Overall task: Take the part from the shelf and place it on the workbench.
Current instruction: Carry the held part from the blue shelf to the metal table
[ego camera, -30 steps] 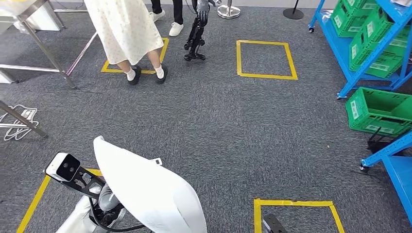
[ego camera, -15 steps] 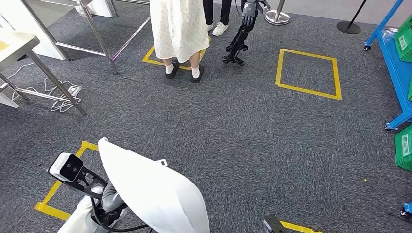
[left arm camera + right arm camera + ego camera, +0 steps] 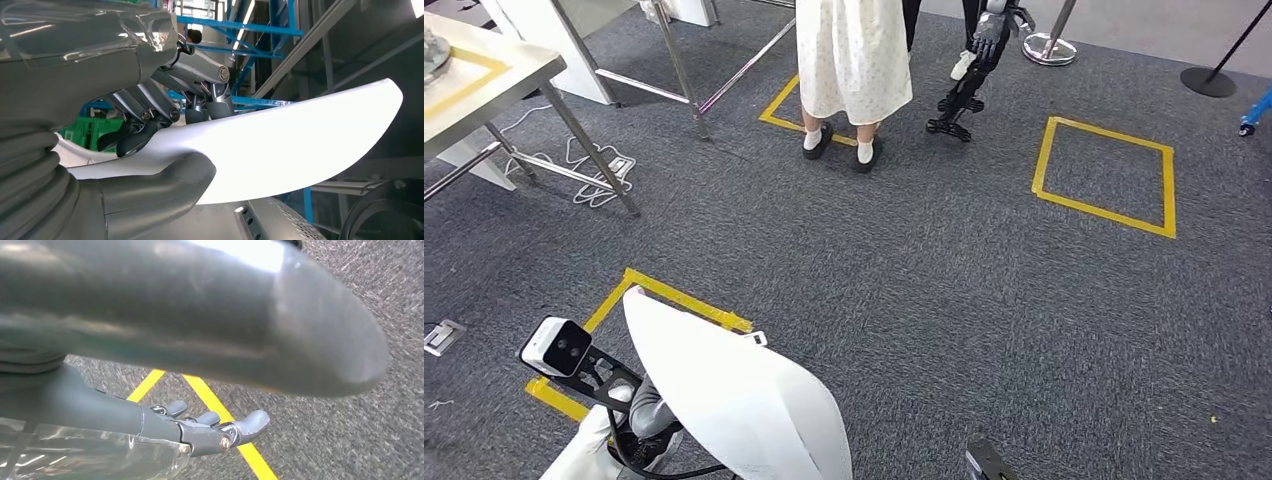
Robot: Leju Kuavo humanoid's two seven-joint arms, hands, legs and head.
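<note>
A: Where's your part?
B: White curved part (image 3: pixel 280 145) sits in your left hand (image 3: pixel 165 125), thumb under it, dark fingers (image 3: pixel 135 137) pressed on top. The head view shows it low, over the grey carpet (image 3: pixel 924 300).
A: Right hand?
B: Your right hand (image 3: pixel 200 427) hangs above the carpet and yellow tape (image 3: pixel 220 415), fingers loosely spread, holding nothing.
A: Any labels or writing?
B: None you can read.
A: Workbench?
B: Steel workbench (image 3: pixel 494 85) stands well apart from the left hand, a person (image 3: pixel 854 60) further off.

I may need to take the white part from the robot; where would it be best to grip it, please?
Probably the free tapered end of the white part, from the side away from the left hand, pinching across its thin edge. The shell is broad and curved, and that hand's fingers already hold the other end.
</note>
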